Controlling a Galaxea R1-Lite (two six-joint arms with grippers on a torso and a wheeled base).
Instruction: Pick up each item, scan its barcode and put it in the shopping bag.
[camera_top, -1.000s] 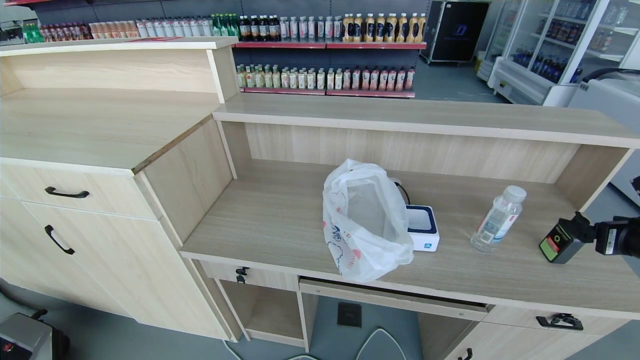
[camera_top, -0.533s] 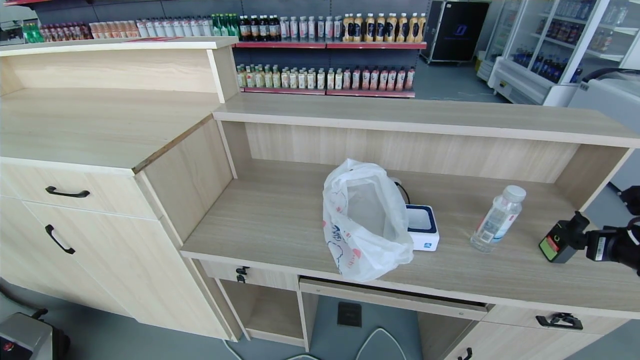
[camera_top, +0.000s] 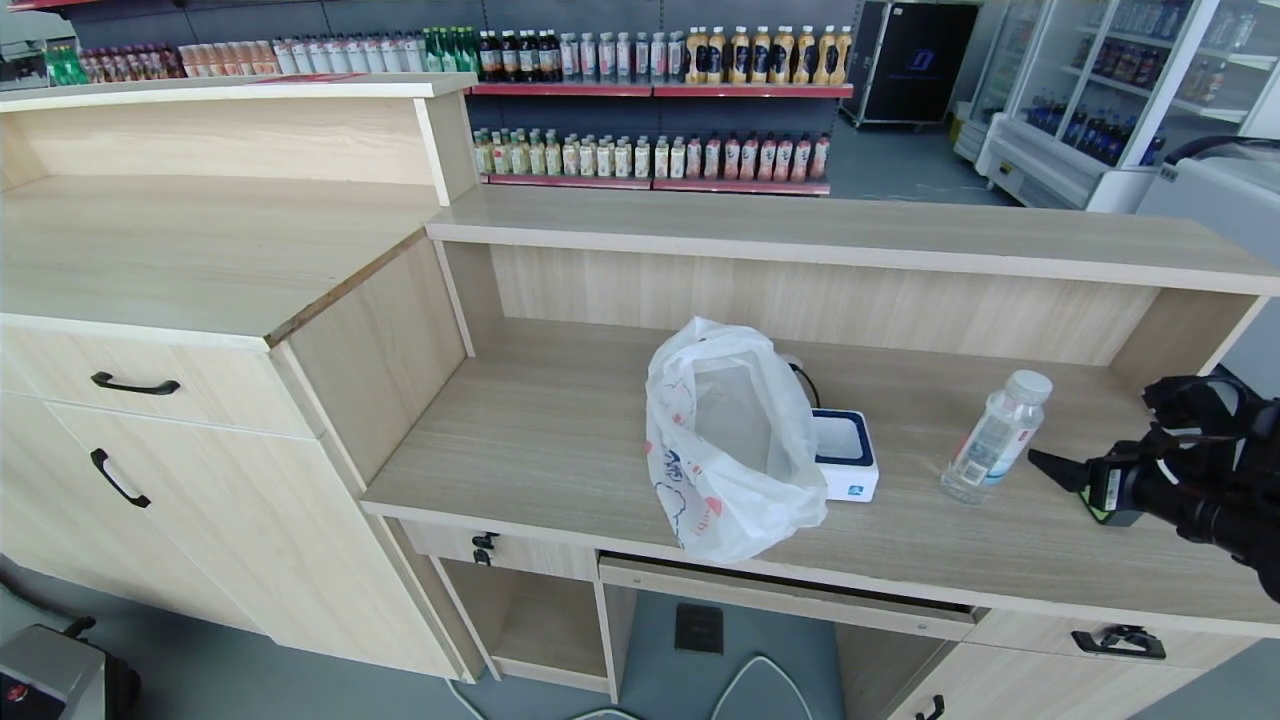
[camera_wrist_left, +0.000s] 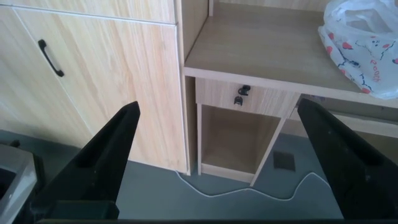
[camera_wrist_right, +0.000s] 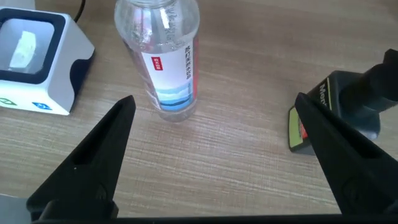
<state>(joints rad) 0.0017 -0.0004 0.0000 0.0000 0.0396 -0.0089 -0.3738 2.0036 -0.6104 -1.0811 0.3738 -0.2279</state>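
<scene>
**Bottle upright on the counter, both pincers wide**

Far left, the left gripper (camera_wrist_left: 217, 104) hangs low in front of the cabinet (camera_wrist_left: 93, 74), pincer spread wide with nothing in it. On the counter (camera_top: 560, 440) stands the white bag (camera_top: 735, 440), its mouth open upward. The scanner (camera_top: 845, 465) is tucked just beside the bag's right flank. Then a strip of bare wood, and here is the bottle (camera_top: 995, 438). It is clear plastic with a white cap and a white label in blue and red print, a barcode low on the label. It stands upright, long axis vertical, cap up, between the back wall and the front edge. Open counter lies all round it.

Right of it hovers the right gripper (camera_wrist_right: 214, 99), fingers wide apart and empty, the bottle ahead of the open tips. A black box (camera_wrist_right: 339, 115) with a green and red label sits near one finger. The side panel (camera_top: 1190, 350) closes off that end.
</scene>
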